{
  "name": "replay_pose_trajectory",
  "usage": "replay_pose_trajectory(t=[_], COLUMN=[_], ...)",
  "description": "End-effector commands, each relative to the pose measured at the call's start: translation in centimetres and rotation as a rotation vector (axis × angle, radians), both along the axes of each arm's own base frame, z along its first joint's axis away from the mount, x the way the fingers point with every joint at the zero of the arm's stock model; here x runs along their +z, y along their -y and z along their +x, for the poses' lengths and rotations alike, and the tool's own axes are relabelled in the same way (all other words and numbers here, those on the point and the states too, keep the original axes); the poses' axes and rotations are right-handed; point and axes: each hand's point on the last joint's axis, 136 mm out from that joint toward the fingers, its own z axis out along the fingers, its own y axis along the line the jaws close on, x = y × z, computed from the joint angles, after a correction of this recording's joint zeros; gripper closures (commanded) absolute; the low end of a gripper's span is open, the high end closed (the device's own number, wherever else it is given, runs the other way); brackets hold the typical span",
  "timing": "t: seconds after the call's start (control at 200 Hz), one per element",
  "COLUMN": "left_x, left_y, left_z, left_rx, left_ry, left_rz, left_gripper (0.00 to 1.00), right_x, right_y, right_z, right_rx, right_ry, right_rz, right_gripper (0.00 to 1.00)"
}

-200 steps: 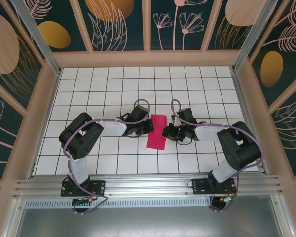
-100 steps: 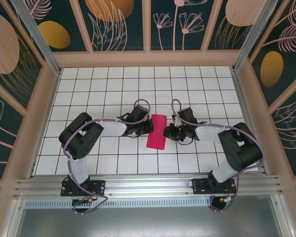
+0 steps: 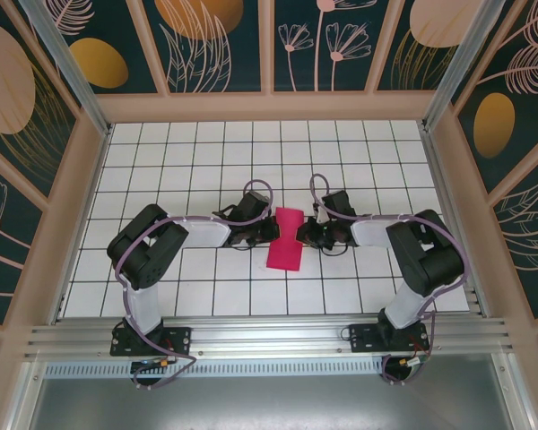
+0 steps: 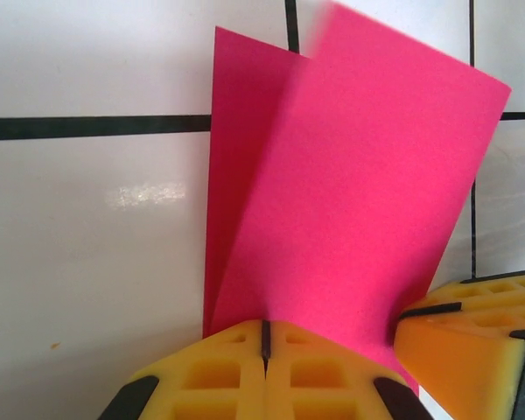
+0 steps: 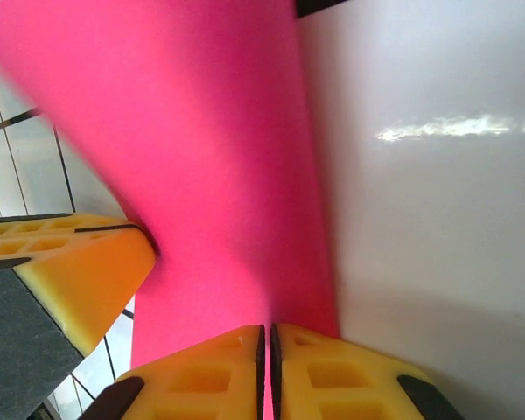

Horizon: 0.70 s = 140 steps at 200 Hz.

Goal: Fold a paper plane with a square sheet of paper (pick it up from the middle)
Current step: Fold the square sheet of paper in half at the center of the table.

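The square sheet of paper (image 3: pixel 284 252) is magenta-pink and folded into a narrow strip, lying on the tiled table between both grippers. My left gripper (image 3: pixel 271 231) is shut, its yellow tips set against the strip's left edge. In the left wrist view the paper (image 4: pixel 359 192) shows two layers: a darker lower one and an upper one splaying away. That gripper (image 4: pixel 265 337) shows no pink in its seam. My right gripper (image 3: pixel 301 235) is part open on the paper's right edge. In the right wrist view a thin pink line runs between its jaws (image 5: pixel 267 350), and the paper (image 5: pixel 201 175) rises from them.
The white grid table (image 3: pixel 161 170) is walled by wooden frames on three sides, with a metal rail at the near edge. The right gripper's finger (image 4: pixel 472 341) shows beside the paper in the left wrist view, the left one's finger (image 5: pixel 70 271) in the right wrist view.
The right arm's elbow has swung away from the near edge and its gripper has edged slightly farther along the paper's right side. The left arm and the paper have stayed put.
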Motion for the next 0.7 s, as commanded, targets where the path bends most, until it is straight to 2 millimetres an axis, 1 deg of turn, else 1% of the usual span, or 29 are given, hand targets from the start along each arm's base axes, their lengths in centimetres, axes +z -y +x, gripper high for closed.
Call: replay_pose_trajectory(t=[0.0,0.035,0.085,0.2,0.265,0.33,0.385,0.49,0.696], left_x=[-5.1,-5.2,-5.3,-5.3,-5.2,-5.2,-5.2,-5.2,-5.1], left_y=[-3.3,-3.3,-3.4,-3.3,-3.3,-3.3,-3.2,-3.3,-3.3], left_z=[-2.8,-2.9,-2.9,-2.9,-2.8,-2.8,-2.8,-2.8,-2.8], left_rx=[0.000,-0.001,-0.001,-0.002,0.000,0.001,-0.001,-0.001,-0.003], left_ry=[-0.113,-0.115,-0.118,-0.118,-0.116,-0.116,-0.116,-0.118,-0.116], left_rz=[0.177,0.179,0.180,0.179,0.177,0.177,0.176,0.176,0.180], left_gripper=[1.00,1.00,1.00,1.00,1.00,1.00,1.00,1.00,1.00], right_x=[-2.5,-2.2,-1.2,2.2,3.8,4.5,4.2,2.7,-0.5], right_y=[1.5,1.5,1.1,-0.4,-1.1,-1.5,-1.5,-1.1,-0.1], right_z=[-1.0,-0.9,-0.5,0.9,1.7,2.3,2.7,3.2,3.1], right_rx=[-0.028,-0.030,-0.026,0.000,0.012,0.017,0.018,0.008,-0.020], right_ry=[-0.043,-0.038,-0.020,0.045,0.079,0.097,0.099,0.079,0.021], right_rz=[-0.079,-0.077,-0.058,0.021,0.053,0.061,0.048,0.017,-0.022], right_gripper=[0.84,0.84,0.84,0.84,0.83,0.83,0.83,0.83,0.84])
